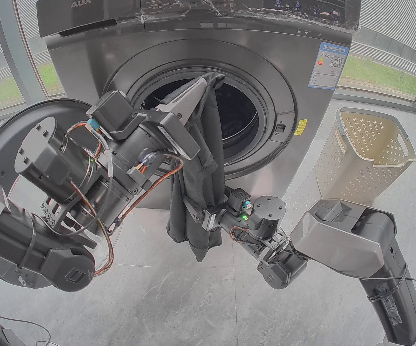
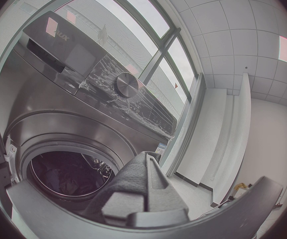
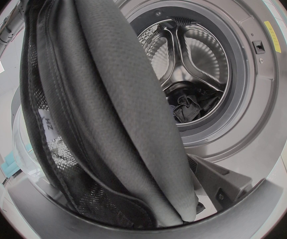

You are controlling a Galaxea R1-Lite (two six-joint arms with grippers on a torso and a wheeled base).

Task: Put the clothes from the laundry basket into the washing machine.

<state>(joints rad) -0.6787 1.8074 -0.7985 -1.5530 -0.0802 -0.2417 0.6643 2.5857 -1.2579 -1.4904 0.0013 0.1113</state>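
My left tool [image 1: 199,86] is clamped on the top edge of the dark garment [image 1: 208,159], just above the centre of the head view, at the upper left of the washing machine's [image 1: 285,73] round opening. My right tool [image 1: 199,213] sits lower, at centre frame, against the garment's hanging middle. It merely touches the cloth and does not pinch it (its jaws are open).

What worries me is that most of the garment hangs outside and below the opening, with its tail down toward the floor [image 1: 169,303]. If I push the top in and let go, I judge the hanging weight could drag the whole piece back out over the rim. My hold is on a thin edge, so it could also slip free early. The cloth might snag on the door [image 1: 6,135], which stands open at the left.

Counted:
- two tools
- one garment in hand
- one washing machine
- one door
- one laundry basket [image 1: 366,154] at the right (no cloth shows inside from here)
- one dark clump [image 3: 190,108] in the drum, its pieces uncountable
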